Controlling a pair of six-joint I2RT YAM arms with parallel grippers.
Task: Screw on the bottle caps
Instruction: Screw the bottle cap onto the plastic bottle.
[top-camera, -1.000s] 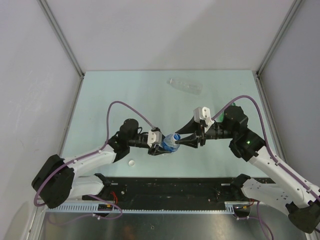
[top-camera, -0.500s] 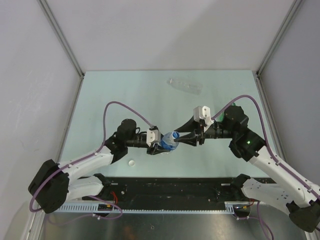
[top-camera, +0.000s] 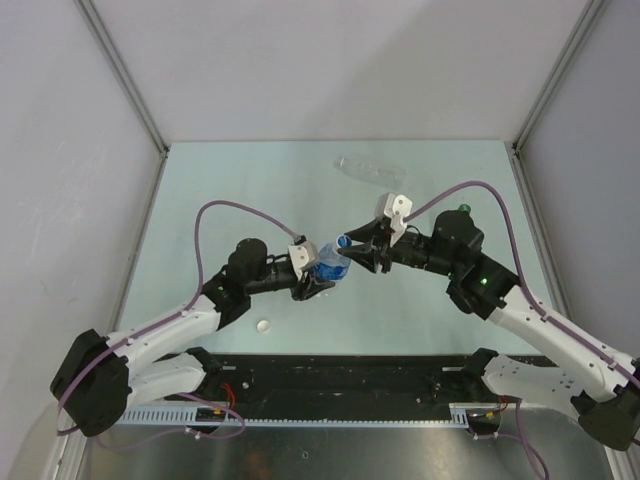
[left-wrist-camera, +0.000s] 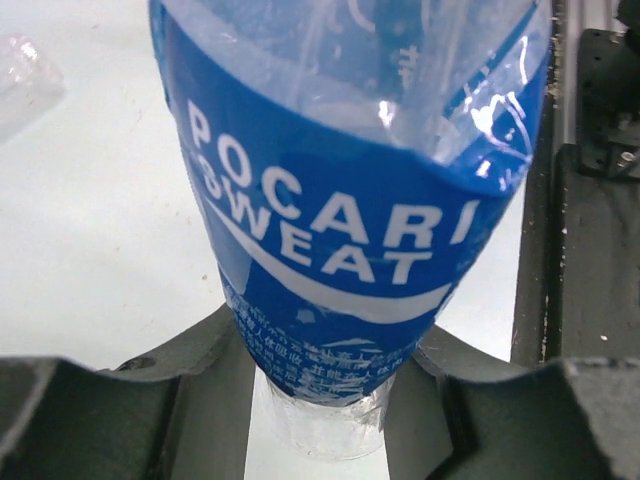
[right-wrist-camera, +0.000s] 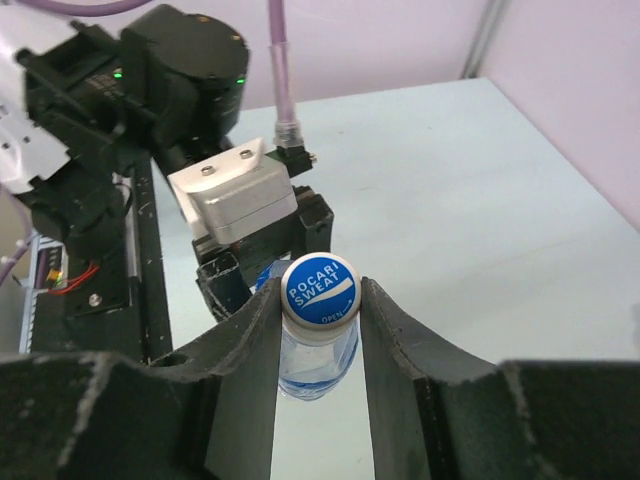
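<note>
Two grippers work on one bottle.

**Top view.** The left gripper (top-camera: 318, 272) is clamped round the body of the labelled bottle (top-camera: 332, 259). It holds the bottle tilted above the middle of the table (top-camera: 200, 190), with the neck toward the right arm. The right gripper (top-camera: 356, 246) meets the bottle at the neck, where the cap (top-camera: 343, 241) sits. A clear bottle (top-camera: 370, 171) lies on its side near the far edge. A loose cap (top-camera: 263, 325) lies near the near edge, left of centre.

**Left wrist view.** Both fingers (left-wrist-camera: 190, 400) press on the lower part of the blue label. The clear wall above the label shows creases. Judge the bottle to be light, thin-walled and soft, with a slick film label. It probably buckles or turns in the grip if squeezed at mid-body. Take hold low, near the stiffer base, as here.

**Right wrist view.** The cap shows as a small round disc with blue print. It sits on the neck between the two fingers (right-wrist-camera: 400, 340), which touch its rim on both sides, so the jaws are grasping the cap. The cap is judged stiff and easy to drop, so hold it by the rim, square to the neck. Whether the thread has caught cannot be told.
</note>
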